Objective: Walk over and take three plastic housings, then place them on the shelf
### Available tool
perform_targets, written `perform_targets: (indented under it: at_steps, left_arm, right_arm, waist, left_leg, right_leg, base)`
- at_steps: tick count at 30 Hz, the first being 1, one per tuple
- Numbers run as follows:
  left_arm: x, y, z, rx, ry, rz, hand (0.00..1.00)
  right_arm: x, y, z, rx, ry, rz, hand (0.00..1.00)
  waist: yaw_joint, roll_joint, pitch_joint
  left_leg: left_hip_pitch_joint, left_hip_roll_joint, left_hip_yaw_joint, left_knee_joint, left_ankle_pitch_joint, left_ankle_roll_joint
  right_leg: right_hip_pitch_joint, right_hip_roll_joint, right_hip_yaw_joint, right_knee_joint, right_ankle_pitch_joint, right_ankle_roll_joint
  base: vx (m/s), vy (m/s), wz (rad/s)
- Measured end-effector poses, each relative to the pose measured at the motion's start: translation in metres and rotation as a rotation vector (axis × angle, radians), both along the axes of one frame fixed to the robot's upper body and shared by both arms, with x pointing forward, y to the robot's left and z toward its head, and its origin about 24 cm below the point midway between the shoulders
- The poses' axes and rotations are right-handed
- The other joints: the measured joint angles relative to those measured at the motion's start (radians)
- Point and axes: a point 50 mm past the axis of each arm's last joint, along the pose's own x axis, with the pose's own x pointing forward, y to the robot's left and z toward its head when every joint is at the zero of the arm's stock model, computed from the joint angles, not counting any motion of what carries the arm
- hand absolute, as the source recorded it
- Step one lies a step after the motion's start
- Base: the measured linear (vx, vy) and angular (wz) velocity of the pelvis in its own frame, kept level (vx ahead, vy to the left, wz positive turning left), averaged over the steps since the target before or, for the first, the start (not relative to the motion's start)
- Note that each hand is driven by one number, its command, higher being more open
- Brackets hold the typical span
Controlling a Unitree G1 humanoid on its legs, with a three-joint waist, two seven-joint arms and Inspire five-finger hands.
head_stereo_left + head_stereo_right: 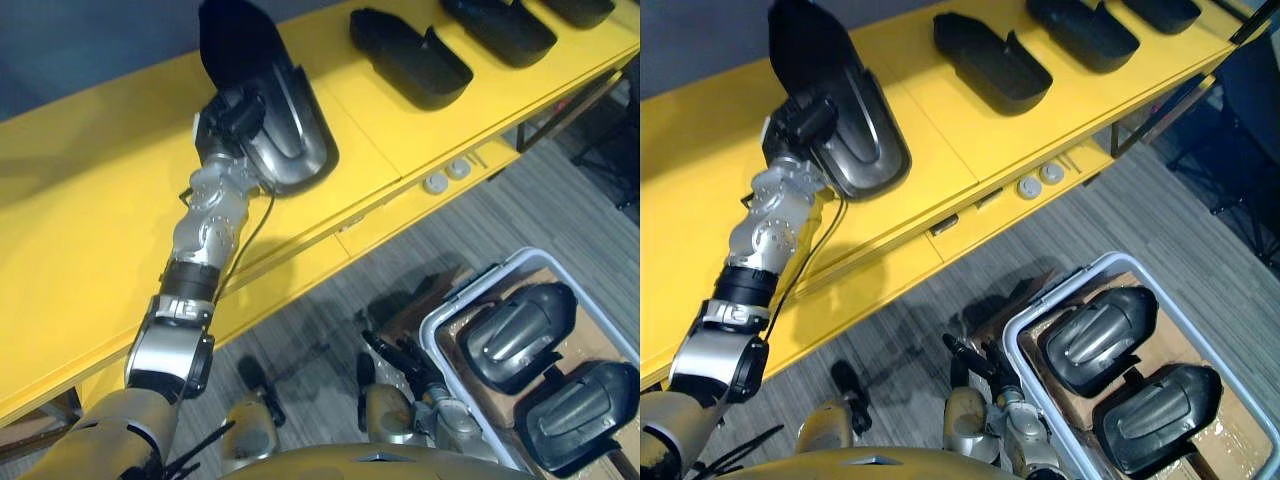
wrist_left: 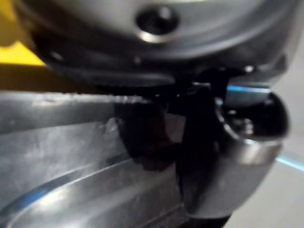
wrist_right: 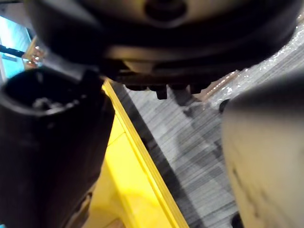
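The housing (image 1: 285, 140) in hand is over the yellow shelf (image 1: 100, 180), close to its front edge, grey outer face up and its far end tipped higher than its near end; whether the near end touches the shelf I cannot tell. The left hand (image 1: 235, 118) is clamped on the housing's left rim, fingers curled round the edge. Further right along the shelf lie other housings (image 1: 410, 60), hollow side up, each apart from the next and well apart from this one.

The step, as I judge it, is the setting down. It calls for levelling the housing first, then lowering it until it lies flat; it should sit back from the front edge so it cannot tip off when the fingers let go, with a gap kept to its neighbour. A white bin (image 1: 432, 322) on the floor holds two more housings (image 1: 515, 335); the right hand (image 1: 405, 358) hangs just beside the bin, fingers loose and empty.
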Motion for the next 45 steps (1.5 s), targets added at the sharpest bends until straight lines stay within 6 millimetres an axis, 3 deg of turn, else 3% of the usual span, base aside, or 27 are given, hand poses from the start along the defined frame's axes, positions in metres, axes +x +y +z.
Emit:
perform_targets:
  at_steps: [7,12,13,29,39,45]
  left_arm:
    - [0.002,0.009,0.042,0.031,-0.094,0.049,0.0]
    - [0.006,0.009,0.048,0.049,-0.076,0.032,0.0]
    - [0.007,0.008,0.05,0.053,-0.073,0.025,1.0]
    - [0.011,0.019,0.041,0.096,-0.027,-0.034,1.0]
    - [0.012,0.03,0.02,0.006,0.055,0.065,1.0]
    - [0.012,0.036,-0.004,-0.023,0.14,0.127,1.0]
  right_arm:
    - [0.011,0.0,0.005,0.014,-0.03,-0.009,1.0]
    - [0.012,-0.002,0.006,0.013,-0.03,-0.013,1.0]
    - [0.014,-0.004,0.007,0.012,-0.035,-0.014,1.0]
    - [0.019,-0.008,0.009,0.003,-0.047,-0.018,1.0]
    - [0.017,-0.013,0.01,-0.011,-0.078,-0.088,1.0]
    - [0.011,-0.013,0.009,-0.015,-0.087,-0.108,1.0]
  waist:
    - [0.017,0.002,0.064]
    - [0.021,0.008,0.075]
    - [0.022,0.01,0.085]
    - [0.019,0.028,0.1]
    - [-0.008,0.053,0.087]
    - [-0.013,0.069,0.064]
  left_leg:
    - [-0.064,0.026,-0.007,0.099,-0.051,0.004]
    - [-0.086,0.038,-0.021,0.162,-0.087,0.007]
    - [-0.091,0.041,-0.026,0.176,-0.093,0.009]
    - [-0.082,0.043,-0.037,0.205,-0.105,0.009]
    - [-0.04,0.045,-0.031,0.203,-0.112,0.0]
    - [0.009,0.052,-0.012,0.202,-0.126,-0.009]
  right_leg:
    - [-0.036,0.005,0.015,0.019,-0.003,-0.004]
    - [-0.047,0.004,0.018,0.056,-0.023,-0.008]
    - [-0.051,0.003,0.017,0.071,-0.031,-0.007]
    - [-0.056,-0.003,0.019,0.136,-0.062,-0.001]
    - [-0.02,-0.002,0.025,0.134,-0.068,0.0]
    - [0.027,0.003,0.036,0.114,-0.068,0.001]
  base:
    - [0.0,0.011,-0.04]
    - [-0.01,0.008,0.02]
    - [-0.04,0.013,0.06]
    - [-0.01,0.002,0.01]
    - [0.0,0.001,-0.01]
    - [0.01,0.0,-0.08]
